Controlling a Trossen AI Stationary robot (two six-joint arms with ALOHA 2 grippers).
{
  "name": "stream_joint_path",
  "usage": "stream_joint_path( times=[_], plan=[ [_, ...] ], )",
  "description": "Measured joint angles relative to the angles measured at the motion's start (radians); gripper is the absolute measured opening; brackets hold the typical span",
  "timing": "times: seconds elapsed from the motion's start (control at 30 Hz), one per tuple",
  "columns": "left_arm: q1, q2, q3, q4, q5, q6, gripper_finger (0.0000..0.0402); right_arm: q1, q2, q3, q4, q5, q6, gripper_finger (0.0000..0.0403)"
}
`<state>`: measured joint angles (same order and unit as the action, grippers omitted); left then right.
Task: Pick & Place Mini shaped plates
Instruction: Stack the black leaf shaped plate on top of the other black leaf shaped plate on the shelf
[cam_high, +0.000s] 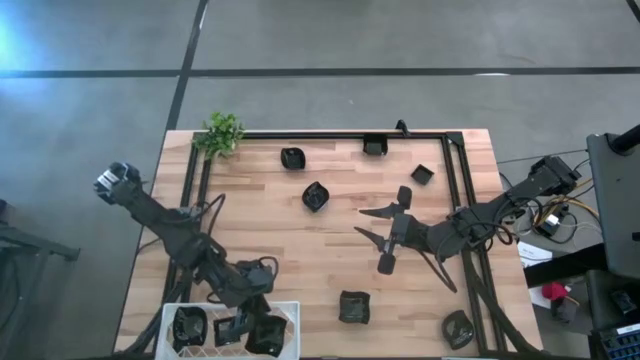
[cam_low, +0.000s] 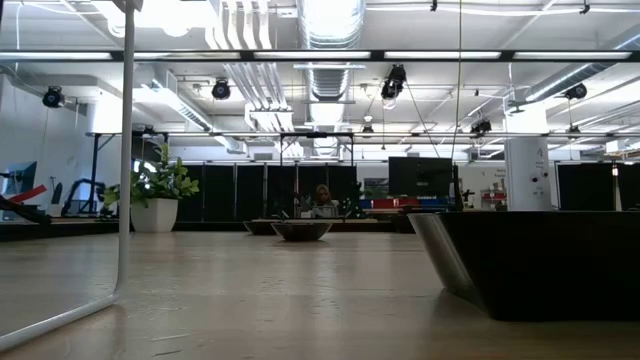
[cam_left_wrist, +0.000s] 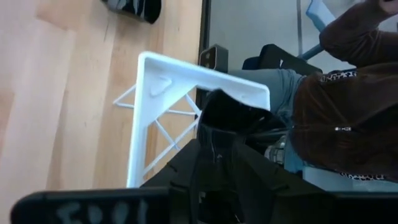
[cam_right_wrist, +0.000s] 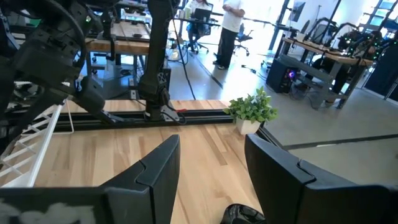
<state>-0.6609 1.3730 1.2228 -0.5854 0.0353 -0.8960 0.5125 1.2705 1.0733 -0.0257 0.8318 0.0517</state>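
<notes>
1. The left gripper (cam_high: 262, 325) reaches into the white wire basket (cam_high: 228, 307) at the table's near edge; its fingers are nearly closed and hold a dark plate.
2. The right gripper (cam_high: 393, 232) hangs mid-table, fingers (cam_right_wrist: 158, 168) partly open, empty.
3. More mini shaped plates (cam_high: 315, 196) lie scattered on the wood.

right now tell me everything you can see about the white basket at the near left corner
The white basket is a wire-frame rack with a solid white rim and thin diagonal struts, plastic-looking. It sits flat at the table's near left corner. Several glossy black mini plates lie inside. The left gripper hangs over its right half with a dark plate at its fingers; whether it touches the rim is unclear.
</notes>
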Motion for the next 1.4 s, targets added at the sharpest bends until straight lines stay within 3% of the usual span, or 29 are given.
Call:
stream_joint_path(
  times=[0.27, 0.7, 1.17, 1.4],
  plan=[
    [0.037, -0.064, 0.000, -0.008, -0.052, 0.092, 0.0085, 0.000, 0.000, 0.000, 0.000, 0.000, 0.000, 0.0178],
    [0.214, -0.111, 0.000, -0.103, -0.324, 0.215, 0.0085, 0.000, -0.002, 0.000, -0.010, 0.000, 0.000, 0.0178],
    [0.509, 0.009, -0.012, -0.161, -0.338, 0.204, 0.0085, 0.000, -0.007, 0.000, -0.031, -0.001, -0.003, 0.0178],
    [0.589, 0.047, -0.144, -0.048, -0.336, 0.079, 0.0085, 0.000, -0.021, 0.000, -0.031, -0.001, -0.007, 0.0178]
  ],
)
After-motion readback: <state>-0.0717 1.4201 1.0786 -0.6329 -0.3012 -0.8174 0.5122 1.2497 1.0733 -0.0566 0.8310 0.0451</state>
